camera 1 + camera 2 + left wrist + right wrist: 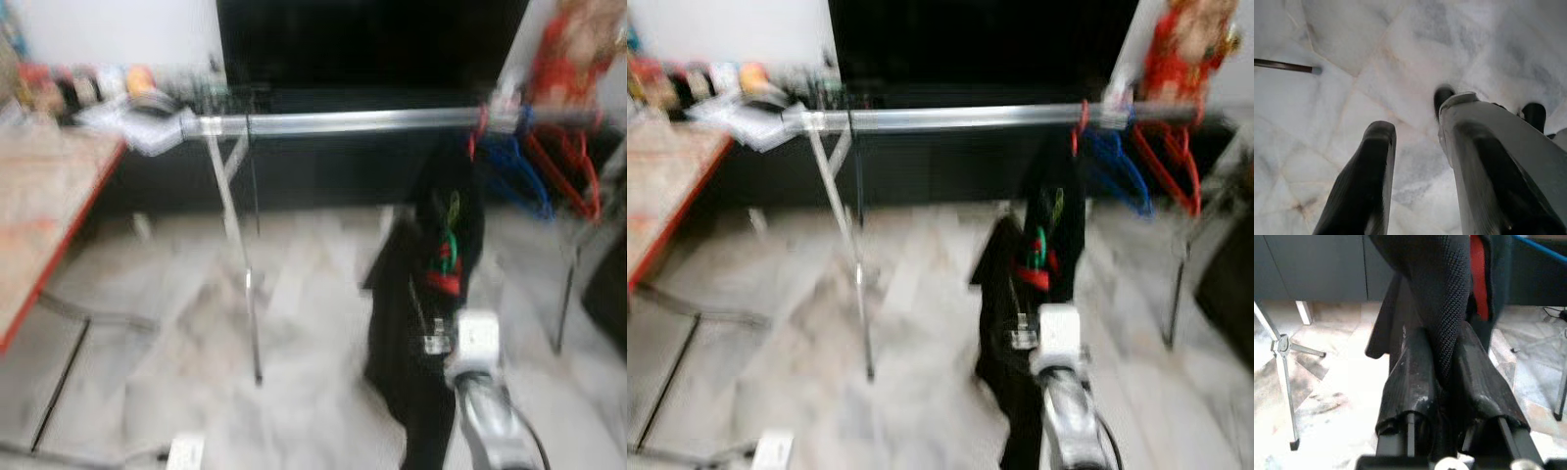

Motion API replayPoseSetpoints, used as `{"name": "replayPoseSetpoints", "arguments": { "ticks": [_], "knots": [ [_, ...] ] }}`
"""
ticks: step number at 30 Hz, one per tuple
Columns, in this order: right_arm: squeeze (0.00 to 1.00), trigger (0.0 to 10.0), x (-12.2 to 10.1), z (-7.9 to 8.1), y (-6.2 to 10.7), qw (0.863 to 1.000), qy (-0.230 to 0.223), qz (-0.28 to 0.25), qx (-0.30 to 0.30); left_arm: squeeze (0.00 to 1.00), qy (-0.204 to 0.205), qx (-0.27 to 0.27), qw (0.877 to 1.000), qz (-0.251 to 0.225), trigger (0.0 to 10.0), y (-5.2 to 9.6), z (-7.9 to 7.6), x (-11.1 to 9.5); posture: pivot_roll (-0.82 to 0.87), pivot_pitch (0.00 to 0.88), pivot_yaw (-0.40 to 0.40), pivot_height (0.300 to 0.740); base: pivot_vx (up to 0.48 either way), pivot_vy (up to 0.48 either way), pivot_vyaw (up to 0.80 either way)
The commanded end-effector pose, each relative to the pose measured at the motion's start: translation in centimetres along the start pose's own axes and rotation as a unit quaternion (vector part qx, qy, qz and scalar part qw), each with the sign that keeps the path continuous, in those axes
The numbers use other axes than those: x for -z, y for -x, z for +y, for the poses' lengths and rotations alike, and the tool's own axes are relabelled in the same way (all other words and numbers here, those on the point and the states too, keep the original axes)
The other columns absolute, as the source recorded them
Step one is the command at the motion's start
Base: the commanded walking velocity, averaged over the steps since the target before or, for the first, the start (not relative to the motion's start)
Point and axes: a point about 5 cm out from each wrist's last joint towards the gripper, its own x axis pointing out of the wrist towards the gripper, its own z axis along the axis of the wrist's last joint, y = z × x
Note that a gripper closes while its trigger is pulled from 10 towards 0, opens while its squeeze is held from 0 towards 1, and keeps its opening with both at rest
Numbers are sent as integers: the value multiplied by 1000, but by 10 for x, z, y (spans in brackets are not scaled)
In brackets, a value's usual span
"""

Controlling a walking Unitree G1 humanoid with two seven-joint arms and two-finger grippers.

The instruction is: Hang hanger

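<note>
Hanging from the silver rail (343, 121) of a clothes rack is a black garment (431, 294) on a red hanger (477, 127), whose hook sits over the rail toward its right end. The robot's right gripper (1442, 367) is clenched on a fold of this black cloth: in the right wrist view the knitted fabric runs down between the two black fingers (1408, 377), which press against it on both sides. A red strip (1478, 279) shows within the garment, and the head views show red and green patches (448, 257) on its front, too blurred to tell whether they carry any writing. The silver right arm (490, 411) reaches up from the lower edge toward the cloth.

Further right on the rail hang a blue hanger (516, 166) and other red hangers (568, 166), all bare. A wooden table with a red edge (59, 245) stands on the left, and beyond its far end are small things that are too blurred to read. A dark cabinet (372, 49) stands behind the rack.

The left gripper (1418, 161) hangs low over the pale marble floor (1352, 98) with its fingers apart and nothing between them.

No brand, label or lettering is legible in any view.
</note>
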Motion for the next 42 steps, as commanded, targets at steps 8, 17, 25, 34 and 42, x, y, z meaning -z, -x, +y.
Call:
{"name": "replayPoseSetpoints", "arguments": {
  "ticks": [8, 17, 25, 34, 42],
  "knots": [
    [0, 10000, -16, 6, -9, 1000, -4, -31, -1, 0, -1, 4, 999, 44, 10000, 3, -1, 22, -56, 0, -43, 740, -326, 0, 0],
    [0, 10000, -17, 8, -10, 999, -5, -31, -3, 0, -3, 3, 999, 45, 10000, 3, 0, 22, -58, 0, -41, 740, -325, 0, 0],
    [0, 10000, -17, 12, -10, 1000, -7, -29, -7, 0, -4, 3, 999, 45, 10000, 3, 1, 21, -51, 0, -39, 740, -325, 0, 0],
    [0, 10000, -20, 16, -14, 1000, -9, -27, -14, 0, -3, 0, 999, 45, 10000, 3, 2, 21, -39, 0, -39, 740, -325, 0, 0],
    [0, 10000, -24, 22, -17, 999, -11, -28, -21, 0, -2, -3, 999, 44, 10000, 3, 2, 20, -37, 0, -36, 740, -324, 0, 0]
  ]
}}
